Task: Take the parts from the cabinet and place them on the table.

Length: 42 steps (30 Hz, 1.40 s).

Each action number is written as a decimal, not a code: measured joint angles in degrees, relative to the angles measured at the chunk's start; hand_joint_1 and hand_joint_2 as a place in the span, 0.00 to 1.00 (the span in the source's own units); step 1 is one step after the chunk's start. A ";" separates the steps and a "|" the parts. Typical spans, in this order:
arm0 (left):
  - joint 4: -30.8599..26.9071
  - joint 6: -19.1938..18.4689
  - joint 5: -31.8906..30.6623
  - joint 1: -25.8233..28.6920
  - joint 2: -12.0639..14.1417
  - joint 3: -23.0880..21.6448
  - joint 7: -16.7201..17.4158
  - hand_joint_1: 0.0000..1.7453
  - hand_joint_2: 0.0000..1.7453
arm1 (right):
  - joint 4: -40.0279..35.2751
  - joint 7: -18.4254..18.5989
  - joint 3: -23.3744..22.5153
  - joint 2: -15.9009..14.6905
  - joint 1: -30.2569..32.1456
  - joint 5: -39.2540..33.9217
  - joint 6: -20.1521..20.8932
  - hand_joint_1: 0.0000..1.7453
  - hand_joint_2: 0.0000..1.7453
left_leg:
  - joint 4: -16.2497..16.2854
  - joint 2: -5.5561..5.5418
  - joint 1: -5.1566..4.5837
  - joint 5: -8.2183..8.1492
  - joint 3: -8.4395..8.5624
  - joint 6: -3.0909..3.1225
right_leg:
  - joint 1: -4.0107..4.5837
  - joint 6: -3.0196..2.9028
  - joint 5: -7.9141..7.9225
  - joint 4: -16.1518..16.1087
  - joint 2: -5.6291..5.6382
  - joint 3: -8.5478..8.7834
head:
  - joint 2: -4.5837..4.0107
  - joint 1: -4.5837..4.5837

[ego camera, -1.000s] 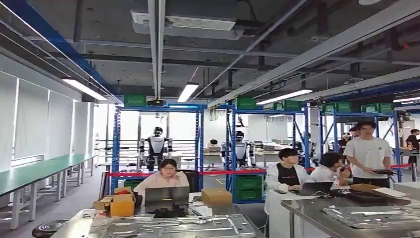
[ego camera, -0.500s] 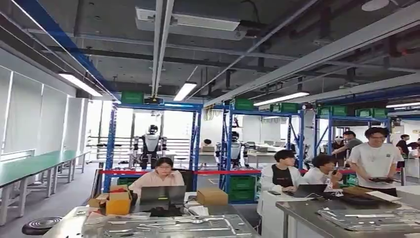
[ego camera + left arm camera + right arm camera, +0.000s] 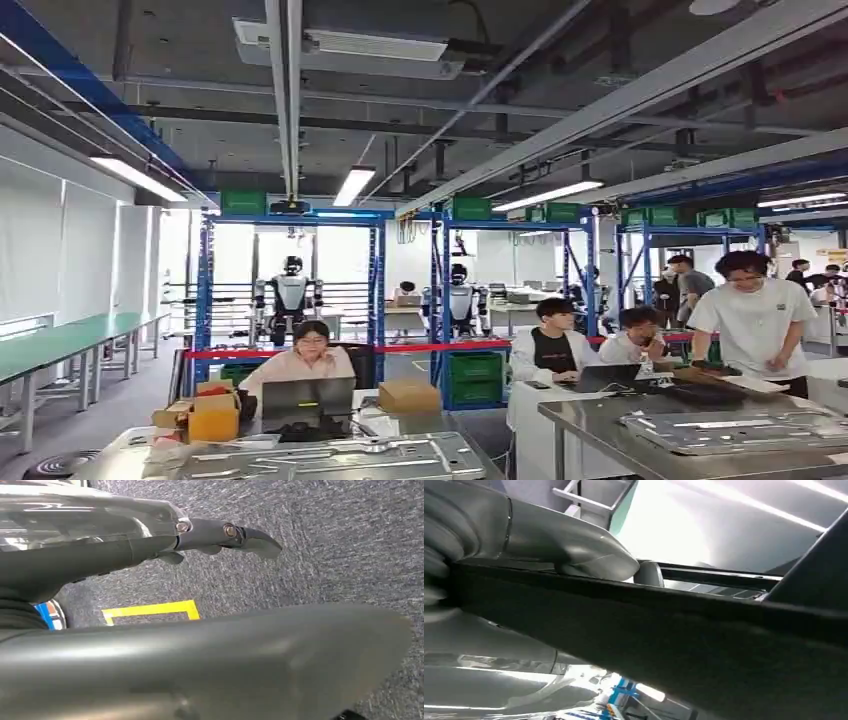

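My right hand [image 3: 549, 540] is raised toward the ceiling lights and grips a long dark flat part [image 3: 684, 630], with its grey thumb pressed on the part's upper face. Hanging over grey carpet, my left hand [image 3: 165, 650] keeps its thumb and dark fingers [image 3: 225, 531] apart, and only floor shows between them. A shiny metal surface [image 3: 75, 510] lies beside those fingers; what it is I cannot tell. Ahead in the head view stand two steel tables [image 3: 585, 412], and flat metal parts [image 3: 740, 430] lie on the right one.
The nearer steel table [image 3: 135, 445] holds metal parts [image 3: 330, 458], cardboard boxes [image 3: 408, 396] and a laptop. One person [image 3: 300, 362] sits behind it, two sit at the right, and one stands [image 3: 750, 315]. Blue racks [image 3: 378, 290] and red tape cross behind. Yellow floor tape [image 3: 150, 610] lies below my left hand.
The whole head picture has slid left as my view turns right. The standing person at the right now leans toward the table.
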 joint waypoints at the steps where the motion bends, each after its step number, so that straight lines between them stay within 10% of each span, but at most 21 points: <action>1: 0.00 0.00 0.00 -0.01 0.00 0.00 0.00 0.00 1.00 | 0.00 0.00 0.00 0.00 -0.02 0.00 0.00 1.00 1.00 | -4.35 0.00 -0.04 2.62 1.90 0.23 | 0.03 0.04 -0.05 0.02 0.20 0.14 | 0.00 0.00; 3: 0.00 0.00 0.00 -0.03 0.07 0.00 0.00 0.00 1.00 | 0.00 0.00 0.00 0.02 -0.04 0.00 -0.02 1.00 1.00 | -14.69 -0.23 -0.22 7.37 6.62 0.92 | 0.06 0.33 -0.39 0.19 0.39 0.39 | 0.00 0.00; 9: 0.00 0.00 0.00 -0.21 0.07 0.00 0.00 0.00 1.00 | -0.07 0.00 0.02 0.00 -0.06 0.00 0.00 1.00 1.00 | -16.04 -0.15 -0.27 7.22 7.03 2.13 | 0.00 2.18 -1.36 1.17 0.41 0.15 | 0.00 0.00; 12: 0.00 0.04 0.00 -0.23 0.09 0.00 0.00 0.00 1.00 | -0.04 0.00 0.04 0.00 -0.08 0.02 0.00 1.00 1.00 | -16.04 -0.05 -0.15 7.18 6.95 2.42 | -0.41 3.11 -8.05 13.55 0.08 -5.54 | 0.00 0.00; 14: 0.00 0.02 0.00 -0.14 0.09 0.00 0.00 0.00 1.00 | 0.04 0.00 0.02 -0.02 0.08 0.02 0.00 1.00 1.00 | -16.03 0.04 -0.14 7.14 6.97 2.43 | -0.62 3.42 -9.38 19.68 0.00 -8.61 | 0.00 0.00; 18: 0.00 0.00 0.00 -0.20 0.09 0.00 0.00 0.00 1.00 | 0.02 0.00 0.04 -0.02 -0.11 0.02 0.00 1.00 1.00 | -16.03 0.00 0.06 6.82 7.63 1.97 | -0.70 3.33 -0.14 2.64 -0.54 -0.59 | 0.00 0.00; 24: 0.00 -0.44 0.22 -0.32 0.09 0.00 -0.02 0.00 1.00 | -0.09 -0.48 0.04 -0.02 -0.17 0.75 -0.42 1.00 1.00 | -16.14 0.03 0.04 6.27 7.77 0.11 | -0.60 0.72 -0.03 -0.36 -0.41 0.46 | 0.00 0.00; 29: 0.00 -1.20 0.70 -0.16 -0.02 0.09 -0.15 0.00 1.00 | 0.06 -0.24 -0.02 -0.15 -0.41 3.69 -1.33 1.00 1.00 | 2.01 -0.04 -0.24 -1.91 -0.77 0.07 | -0.06 -0.08 -0.15 -0.43 -1.26 0.46 | 0.00 0.00; 31: 0.00 -1.27 0.70 -0.04 -0.02 0.09 -0.18 0.00 1.00 | 0.22 -0.17 -0.02 -0.37 -0.42 4.26 -1.57 1.00 1.00 | -1.38 -0.02 -0.30 1.15 0.41 0.29 | 0.09 -0.11 -0.32 -0.42 -1.80 0.74 | 0.00 0.00; 33: 0.00 -1.29 0.70 -0.08 -0.02 0.09 -0.24 0.00 1.00 | 0.24 -0.17 0.00 -0.48 -0.45 4.42 -1.66 1.00 1.00 | -12.16 1.08 -0.49 6.79 5.43 0.90 | 0.17 0.14 -0.76 -0.37 -2.61 1.38 | 0.00 0.00; 39: 0.00 -1.40 0.33 0.05 -0.04 0.09 -0.50 0.00 1.00 | 0.22 -0.63 0.11 -0.98 -0.65 3.65 -1.90 1.00 1.00 | -16.47 0.95 -0.56 7.36 7.23 2.34 | 0.30 2.02 -1.61 -0.10 -2.99 1.52 | 0.00 0.00; 42: 0.00 -1.42 0.33 -0.30 -0.04 0.07 -0.59 0.00 1.00 | 0.13 -0.70 0.07 -1.31 -0.64 3.50 -1.90 1.00 1.00 | -16.49 0.82 -0.40 7.27 7.30 2.71 | -0.07 3.05 -7.09 9.74 -1.12 -2.94 | 0.00 0.00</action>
